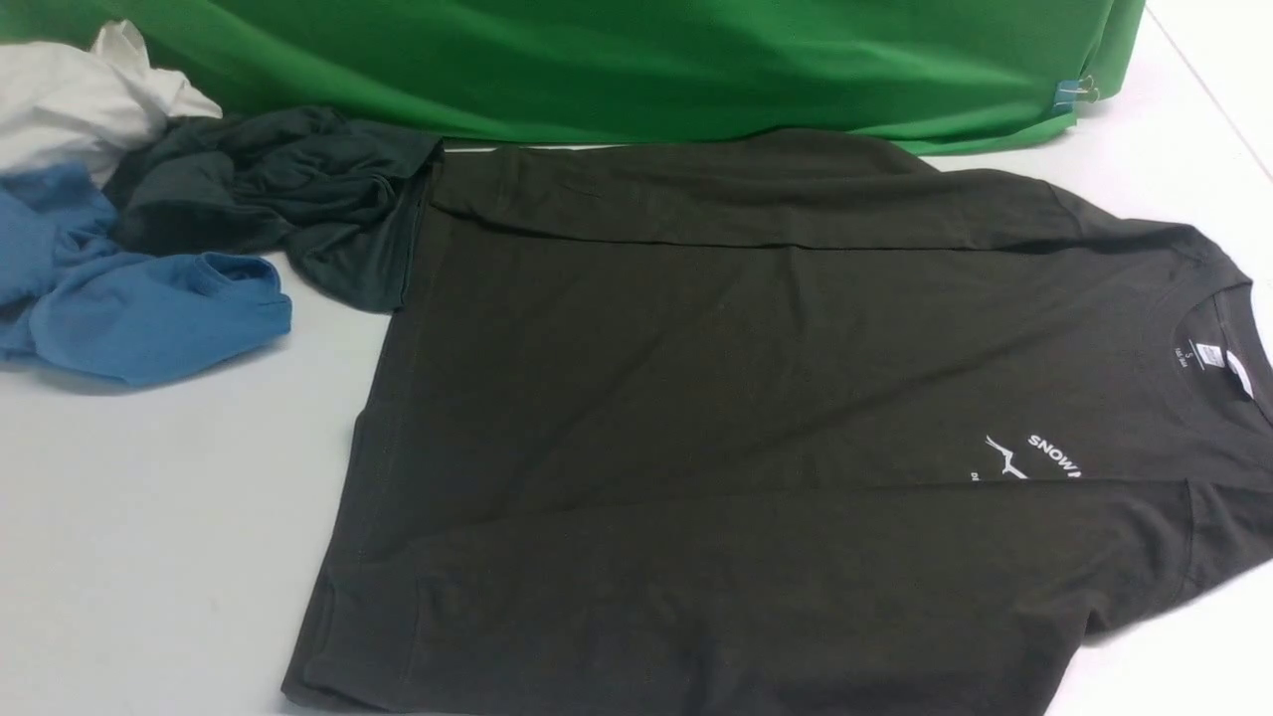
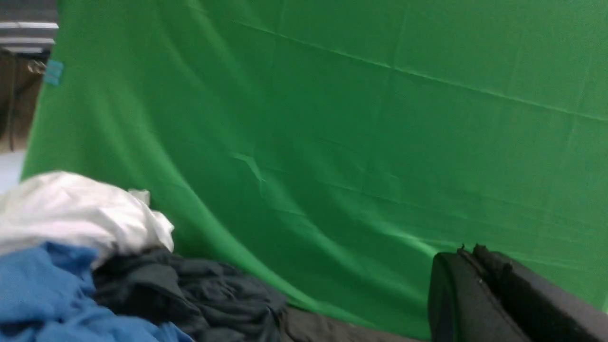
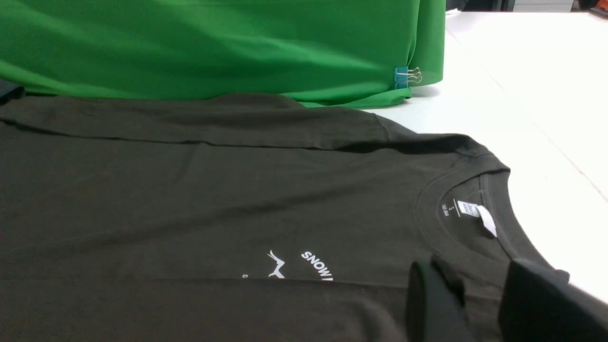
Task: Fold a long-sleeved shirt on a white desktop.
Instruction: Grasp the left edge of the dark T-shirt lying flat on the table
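The long-sleeved shirt (image 1: 696, 398) is lying flat on the white desktop (image 1: 149, 497), collar right, hem left. Both sleeves are lying folded over its dark brown-black body, and the near fold is hiding part of the SNOW print (image 1: 1054, 452). The right gripper (image 3: 475, 273) is hovering near the collar, fingers parted and empty. The left gripper (image 2: 468, 254) is pressing its fingers together on nothing. A teal-black garment (image 1: 278, 199) is touching the hem's far corner.

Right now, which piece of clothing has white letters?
The long-sleeved shirt lying flat says SNOW. The blue garment, white garment and crumpled dark garment show none.
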Controlling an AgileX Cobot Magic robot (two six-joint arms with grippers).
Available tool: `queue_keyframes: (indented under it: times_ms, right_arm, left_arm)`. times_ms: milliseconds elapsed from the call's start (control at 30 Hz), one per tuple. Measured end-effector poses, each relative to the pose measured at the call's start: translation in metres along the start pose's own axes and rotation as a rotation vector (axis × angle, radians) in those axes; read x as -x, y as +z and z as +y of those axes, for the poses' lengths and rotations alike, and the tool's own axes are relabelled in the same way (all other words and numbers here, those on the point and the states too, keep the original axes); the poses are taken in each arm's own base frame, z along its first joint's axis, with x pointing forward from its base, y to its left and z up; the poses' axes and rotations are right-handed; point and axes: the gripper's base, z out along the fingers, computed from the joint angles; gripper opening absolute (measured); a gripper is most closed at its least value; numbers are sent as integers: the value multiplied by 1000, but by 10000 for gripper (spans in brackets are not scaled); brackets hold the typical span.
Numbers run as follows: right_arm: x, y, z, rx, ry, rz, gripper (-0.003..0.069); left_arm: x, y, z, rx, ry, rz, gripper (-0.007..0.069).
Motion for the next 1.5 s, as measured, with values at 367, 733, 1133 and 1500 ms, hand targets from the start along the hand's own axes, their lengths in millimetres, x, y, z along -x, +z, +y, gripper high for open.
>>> queue_keyframes:
  times_ms: [367, 733, 1133, 1500]
  right_arm:
    - [0, 0, 0, 0, 0, 0, 241]
    - [0, 0, 0, 0, 0, 0, 241]
    - [0, 0, 0, 0, 0, -2, 241]
    - [32, -6, 0, 94, 486, -351, 241]
  left_arm:
    - [1, 47, -33, -229, 195, 879, 20]
    - [-24, 97, -47, -444, 184, 1139, 20]
    - [-54, 108, -99, -843, 357, 1384, 20]
    - [-33, 131, -110, -836, 403, 1250, 20]
